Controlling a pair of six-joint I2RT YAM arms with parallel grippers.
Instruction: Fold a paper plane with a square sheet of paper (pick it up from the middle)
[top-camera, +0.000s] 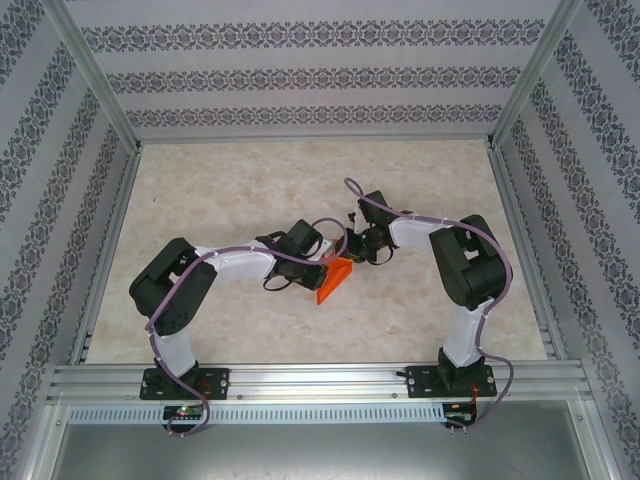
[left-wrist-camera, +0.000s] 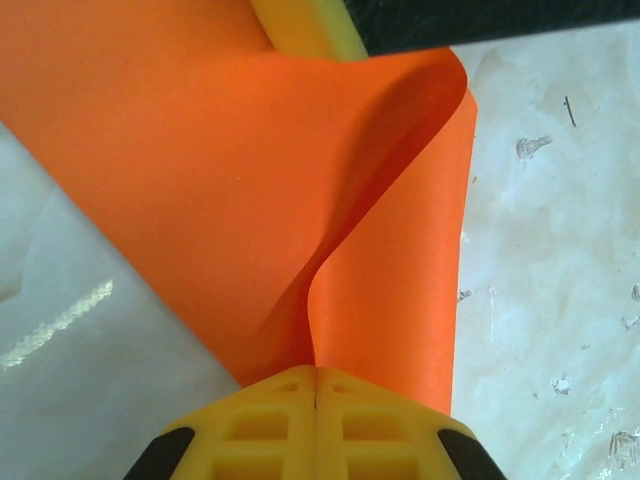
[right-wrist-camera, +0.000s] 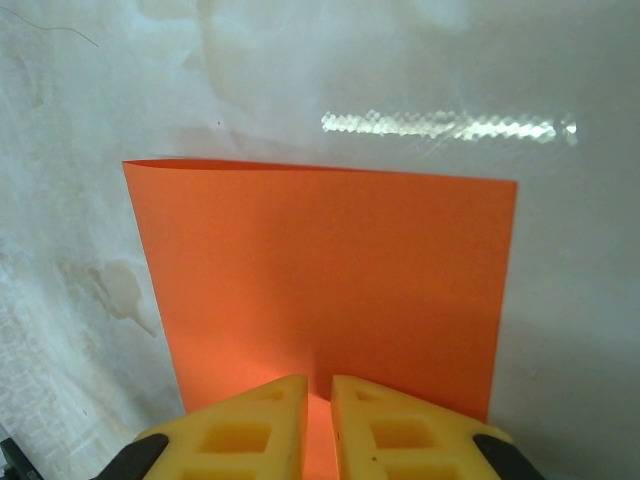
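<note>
Yellow fingers of the left gripper are pressed together with no gap, clamped on the near end of the square sheet of paper, which rises out of the pinch in two orange layers that split apart and curl open toward the far edge. In the left wrist view a yellow piece shows just past the sheet's far edge, with something dark beside it. On the other arm we see the right gripper with its fingers a narrow slot apart; the orange sheet's near edge runs into that slot, and whether the pads actually press it we cannot tell. Ahead of those fingers the sheet spreads as a flat, doubled rectangle open along its far edge. From above, the two grippers meet near the middle of the table, and the paper shows between them as a small orange wedge. Nothing else lies on the pale marbled surface around it. A purple cable loops along the right arm, an aluminium rail carries both bases at the near edge, and patterned walls close in the other three sides.
</note>
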